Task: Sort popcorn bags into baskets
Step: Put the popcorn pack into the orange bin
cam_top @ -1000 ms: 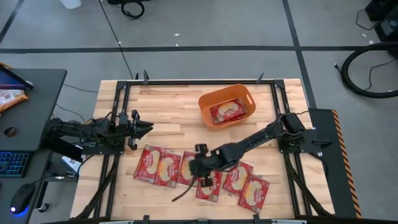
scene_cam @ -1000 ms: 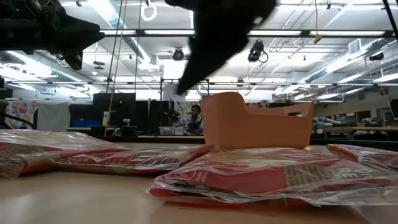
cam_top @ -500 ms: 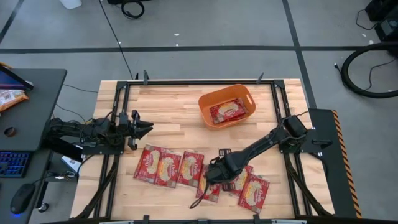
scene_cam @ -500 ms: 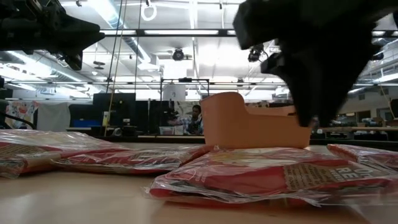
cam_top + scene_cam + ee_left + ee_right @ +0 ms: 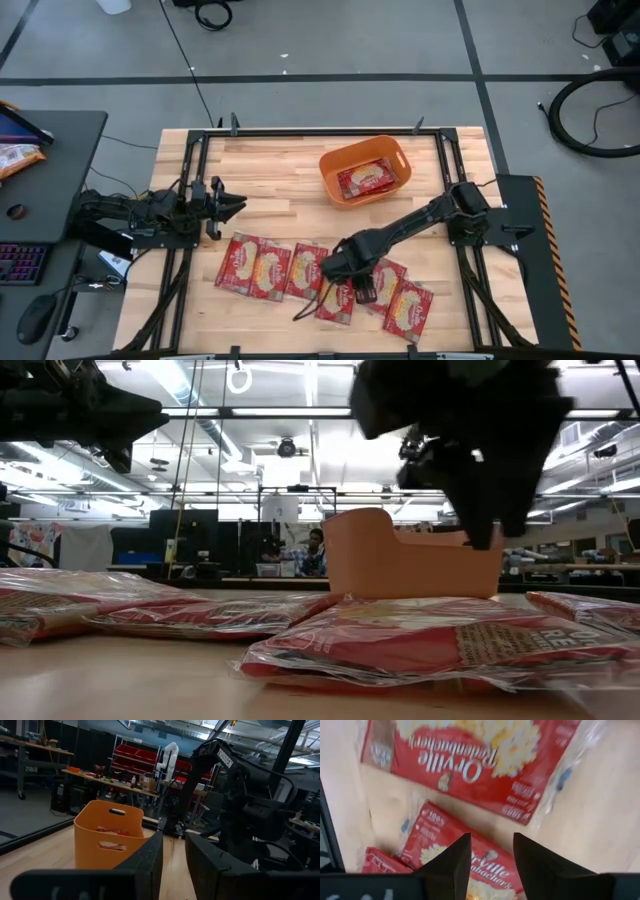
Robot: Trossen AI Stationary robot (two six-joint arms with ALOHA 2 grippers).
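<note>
Several red popcorn bags lie flat in a row along the table's near side, and they also show in the low view and the right wrist view. More bags lie in the orange tub at the far middle; the tub also shows in the low view and the left wrist view. My right gripper hovers open above the middle of the row, fingers pointing down, touching nothing. My left gripper waits at the table's left, slightly open and empty.
Black frame rails run along the table's left and right sides. The bare wood between the tub and the row of bags is free. A desk with a keyboard stands beyond the left edge. A person sits far off in the room.
My right gripper has swung above the row of bags toward the table's right edge, then come back a little toward the left, turning as it went. It stays open and above the bags. The bags have not moved.
</note>
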